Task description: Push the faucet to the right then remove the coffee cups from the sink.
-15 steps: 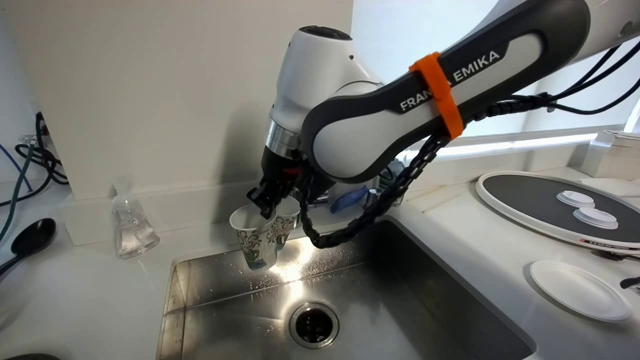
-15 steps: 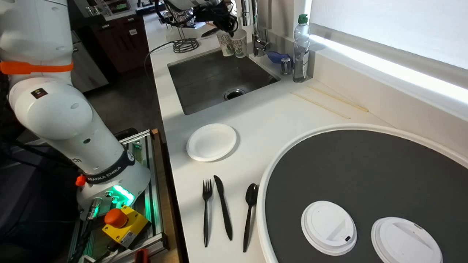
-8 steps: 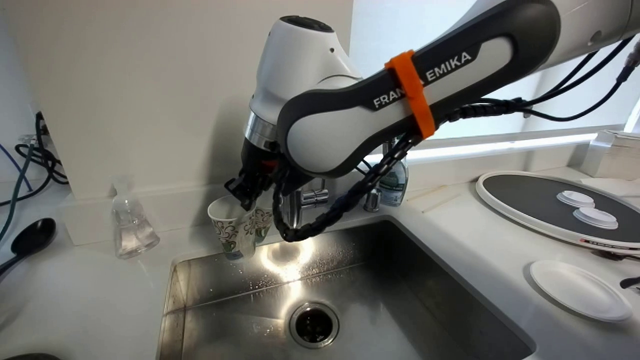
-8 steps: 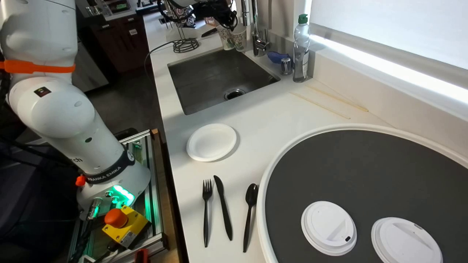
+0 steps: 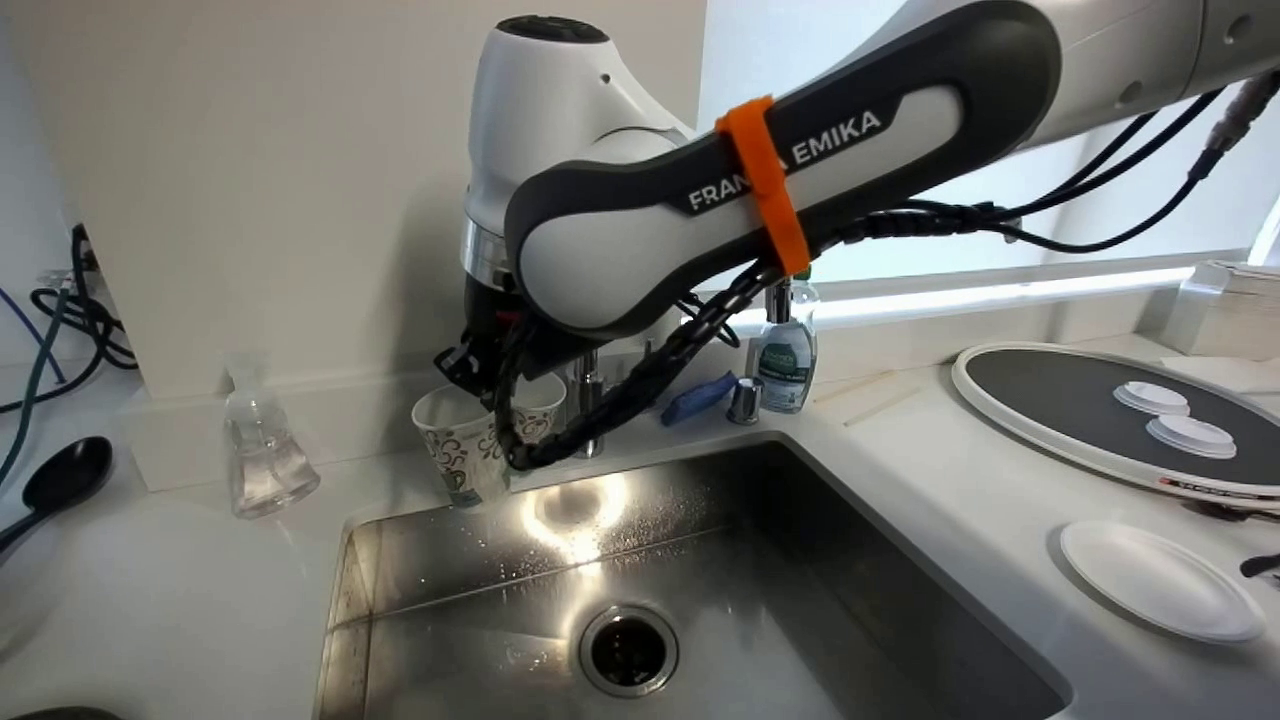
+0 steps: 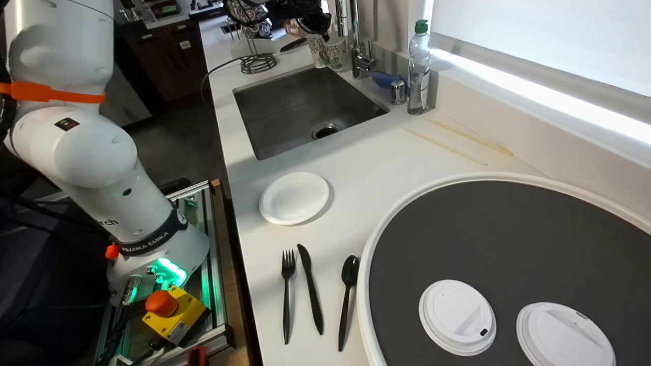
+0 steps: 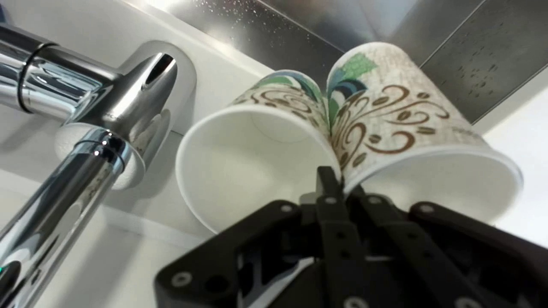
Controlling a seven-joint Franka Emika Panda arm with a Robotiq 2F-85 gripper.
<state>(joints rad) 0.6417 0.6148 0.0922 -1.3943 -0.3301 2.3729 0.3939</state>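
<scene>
Arm [image 5: 610, 265]: in an exterior view it comes in from the right edge, forearm sloping down, orange band [image 5: 765, 185] round it; wrist drops near vertical with a slight lean at the back of the sink [image 5: 740, 610].
Gripper [image 7: 343, 190]: pointing down, clamped where the walls of the faucet-side cup [image 7: 261, 149] and the outer cup [image 7: 411, 122] meet; we see one finger [image 7: 328, 182] inside the faucet-side cup, the other at the outer cup's rim.
Cups: tilted, touching side by side, off the sink floor at the back edge; we cannot tell if the bases touch anything.
Faucet-side cup: we see in, white wall down to the base ring.
Outer cup: white inner wall in view, bottom hidden from us.
Faucet [image 7: 122, 102]: chrome, just beside the faucet-side cup, gap between.
Sink: droplets on the back wall, drain [image 5: 628, 650] in the floor.
Soap bottle [image 6: 419, 76]: upright, green cap, by the sink's corner.
Clear bottle [image 5: 265, 455]: on the counter [image 5: 200, 590]; contents unclear to us.
Lids [image 6: 456, 317]: white, on the round tray [image 6: 457, 223], well apart from the cups.
</scene>
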